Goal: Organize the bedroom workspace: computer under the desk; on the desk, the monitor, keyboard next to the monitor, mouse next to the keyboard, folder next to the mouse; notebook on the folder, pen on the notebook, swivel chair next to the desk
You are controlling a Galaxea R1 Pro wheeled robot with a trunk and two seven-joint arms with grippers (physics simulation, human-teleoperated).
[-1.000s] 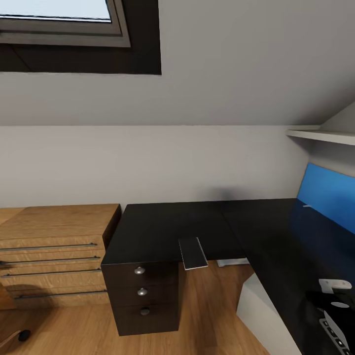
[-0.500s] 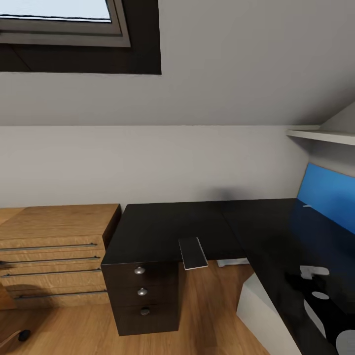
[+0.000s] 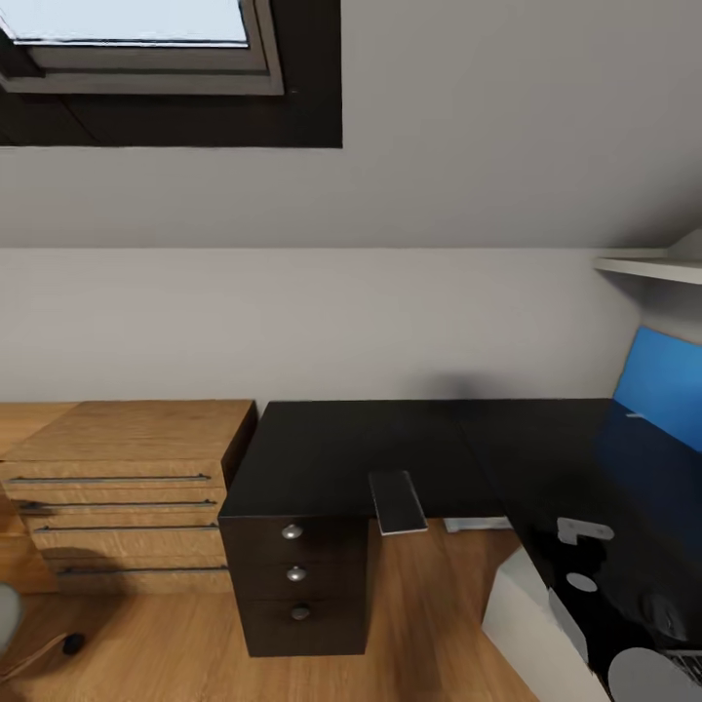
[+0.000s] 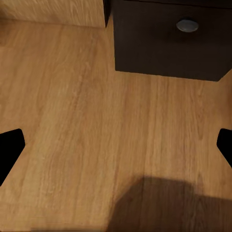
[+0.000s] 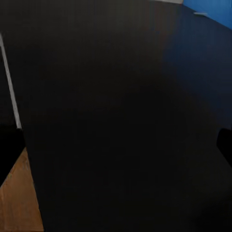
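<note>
The desk [image 3: 390, 448] is seen in the head view as an L: one black wing runs along the pale grey back wall, the other comes forward along the blue back panel [image 3: 668, 385]. A small thin notebook [image 3: 397, 501] lies at the wing's front edge, overhanging it, its long axis pointing roughly toward the wall. A black drawer unit [image 3: 297, 585] stands under that wing, beside a wooden chest [image 3: 122, 487]. Both grippers' fingertips are seen spread wide at the wrist views' edges, nothing held.

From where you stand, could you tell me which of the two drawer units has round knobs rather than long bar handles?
The black drawer unit under the desk has round knobs; the light wooden chest beside it has long bar handles.
</note>
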